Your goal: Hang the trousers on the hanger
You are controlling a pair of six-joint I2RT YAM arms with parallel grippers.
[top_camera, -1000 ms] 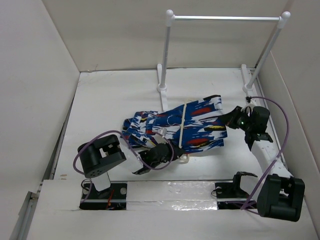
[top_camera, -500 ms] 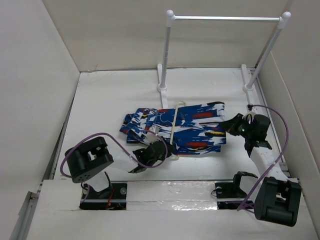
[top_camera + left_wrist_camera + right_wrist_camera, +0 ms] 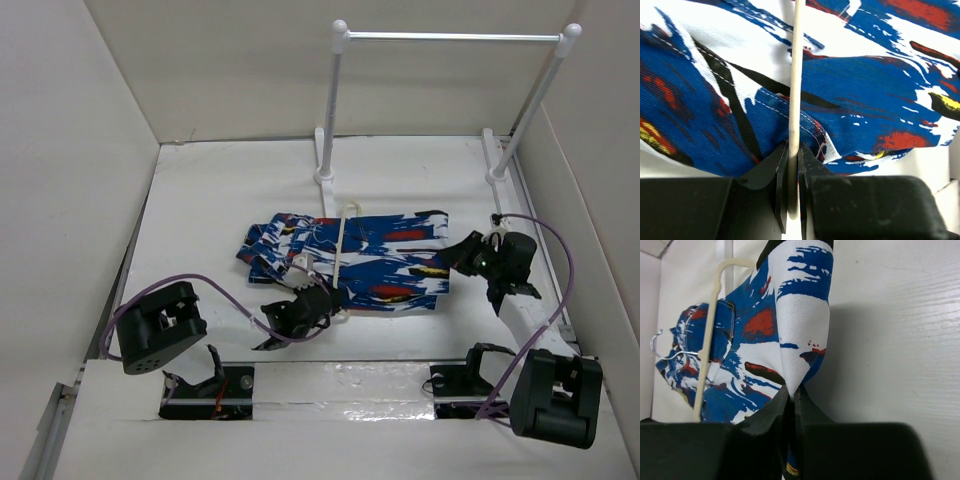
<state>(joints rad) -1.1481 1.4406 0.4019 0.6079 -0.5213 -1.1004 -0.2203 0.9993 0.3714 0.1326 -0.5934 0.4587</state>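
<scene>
left gripper (image 3: 792, 150) clamped on the hanger (image 3: 796, 75) bar, right gripper (image 3: 791, 392) pinching the trousers (image 3: 385, 262) at a leg end; trousers lie on the table (image 3: 200, 200), hanger across them. Hold hanger steady, draw fabric evenly.

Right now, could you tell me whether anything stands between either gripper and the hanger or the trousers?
Nothing visible does. The left gripper is shut directly on the hanger, whose bar lies over the trousers; the right gripper pinches a fold of the trousers.
</scene>
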